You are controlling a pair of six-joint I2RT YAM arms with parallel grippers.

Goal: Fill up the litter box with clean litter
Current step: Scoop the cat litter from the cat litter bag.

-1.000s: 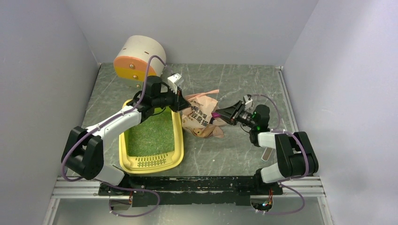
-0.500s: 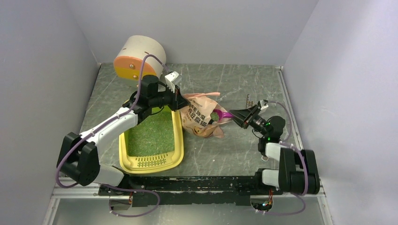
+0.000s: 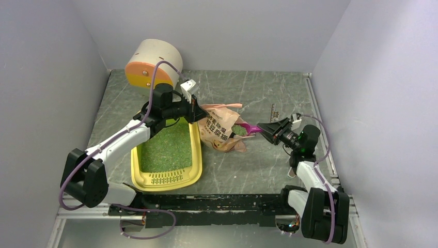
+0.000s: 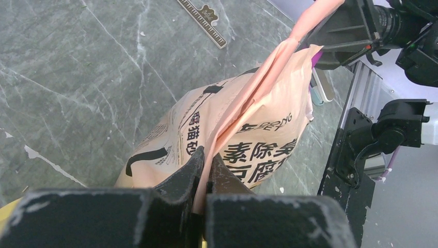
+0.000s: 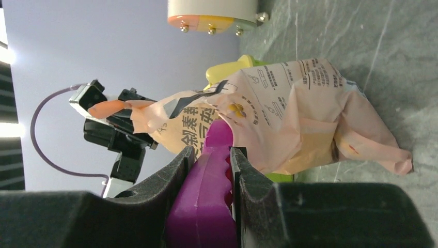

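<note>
The left gripper [image 4: 205,159] is pressed together on the top edge of the pink-beige bag [image 4: 248,129]. The right gripper [image 5: 213,155] pinches the magenta scoop [image 5: 204,201], whose bowl holds green granules at the bag's mouth. The litter box [image 3: 195,155], touching the bag's left side, contains clean litter [image 3: 166,147].

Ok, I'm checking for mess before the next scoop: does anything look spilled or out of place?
No green spill shows on the table. Litter lies inside the box and on the scoop, clamped in the right pincer. The left pincer pinches the slumped bag. Only a ruler lies loose farther back.
</note>
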